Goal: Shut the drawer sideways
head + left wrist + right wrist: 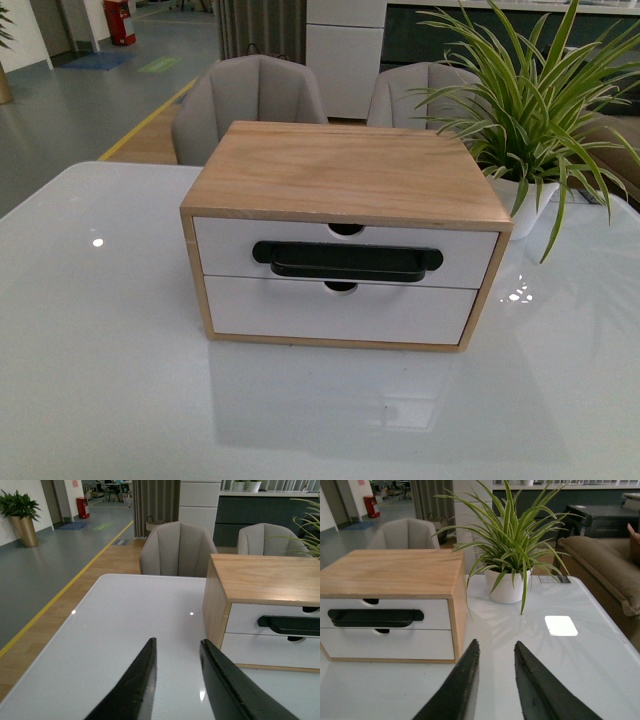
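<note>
A light wood cabinet (340, 170) stands in the middle of the white table (90, 350). Its upper drawer (230, 245) has a white front, a long black bar handle (347, 260) and a half-round notch (346, 229); its front sits about level with the cabinet's frame. Neither arm shows in the front view. My left gripper (177, 647) is open over bare table, to the left of the cabinet (260, 580). My right gripper (496, 649) is open over the table to the right of the cabinet (395, 570), with the drawer (432, 611) in sight.
Below the handled drawer is a plain white drawer front (340, 315). A potted spider plant (530, 110) stands at the cabinet's back right corner. Two grey chairs (255, 100) are behind the table.
</note>
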Controlling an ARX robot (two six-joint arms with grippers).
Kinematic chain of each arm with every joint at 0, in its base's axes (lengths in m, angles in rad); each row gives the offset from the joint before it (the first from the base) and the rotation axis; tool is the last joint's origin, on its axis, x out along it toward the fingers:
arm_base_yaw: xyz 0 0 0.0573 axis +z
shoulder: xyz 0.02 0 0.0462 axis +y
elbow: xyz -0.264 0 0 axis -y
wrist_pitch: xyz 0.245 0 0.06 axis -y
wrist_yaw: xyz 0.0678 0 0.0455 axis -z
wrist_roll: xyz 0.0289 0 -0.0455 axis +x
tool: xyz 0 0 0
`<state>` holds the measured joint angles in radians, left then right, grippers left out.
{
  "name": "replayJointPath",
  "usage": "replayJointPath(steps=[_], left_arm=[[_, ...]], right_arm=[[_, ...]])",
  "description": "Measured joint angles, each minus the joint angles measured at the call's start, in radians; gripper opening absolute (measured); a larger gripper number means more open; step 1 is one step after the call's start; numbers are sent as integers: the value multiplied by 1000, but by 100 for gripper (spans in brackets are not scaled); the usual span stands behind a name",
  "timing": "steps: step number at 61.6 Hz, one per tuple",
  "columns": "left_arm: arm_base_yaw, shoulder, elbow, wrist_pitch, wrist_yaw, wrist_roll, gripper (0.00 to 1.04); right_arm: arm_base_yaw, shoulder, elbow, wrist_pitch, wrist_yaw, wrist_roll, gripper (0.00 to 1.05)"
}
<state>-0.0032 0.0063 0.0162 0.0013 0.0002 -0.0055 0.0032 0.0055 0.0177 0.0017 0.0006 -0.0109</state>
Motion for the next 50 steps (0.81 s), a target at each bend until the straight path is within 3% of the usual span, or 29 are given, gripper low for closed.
replayJointPath(steps=[11, 15, 50], left_arm=[[0, 0, 0, 0, 0, 2, 98], [0, 0, 0, 0, 0, 1, 96], [0, 0, 0, 0, 0, 1, 96]], right_arm=[[0, 0, 0, 0, 0, 0, 86], [0, 0, 0, 0, 0, 1, 97], [0, 0, 0, 0, 0, 1, 96]])
